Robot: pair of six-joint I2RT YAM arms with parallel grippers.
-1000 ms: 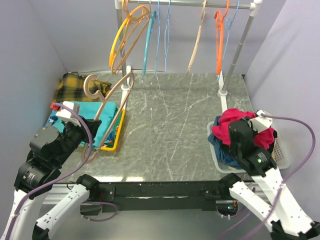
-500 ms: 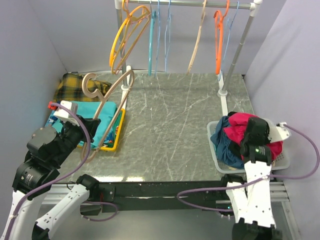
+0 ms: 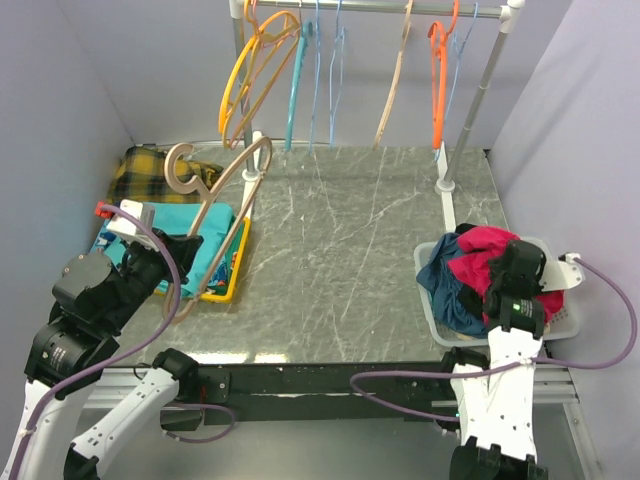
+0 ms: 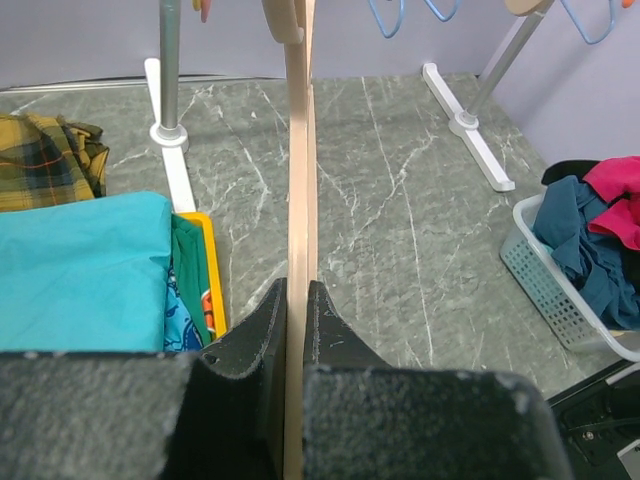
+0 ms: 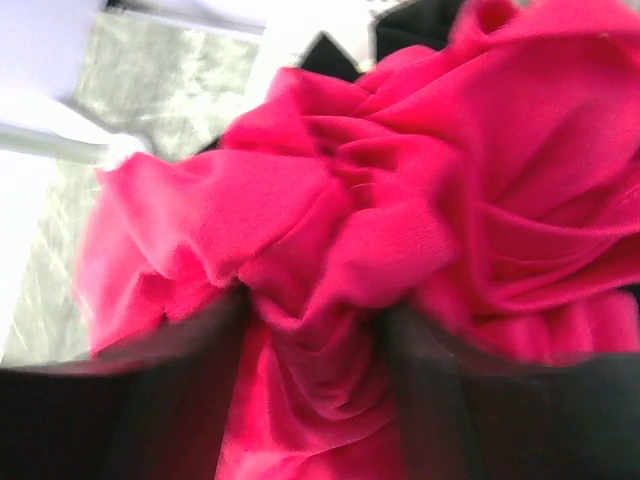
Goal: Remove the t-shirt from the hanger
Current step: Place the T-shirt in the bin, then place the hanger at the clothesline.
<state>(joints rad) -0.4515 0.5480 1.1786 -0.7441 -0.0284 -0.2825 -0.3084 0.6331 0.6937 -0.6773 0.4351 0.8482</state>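
Holding hanger (image 4: 298,200) clamped in left end effector (image 4: 296,295) | right end effector (image 3: 516,268): cannot tell | basket (image 3: 428,305): red t-shirt (image 3: 485,245), blue garment (image 3: 455,295)

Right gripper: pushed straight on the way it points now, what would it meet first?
The red t-shirt, bunched directly ahead of the right gripper in the basket; it is probably touching already, though depth is unclear.

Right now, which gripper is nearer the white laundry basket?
Right. The right gripper sits directly over the basket, down in the red t-shirt piled there; the left gripper is across the table, clamped on the wooden hanger.
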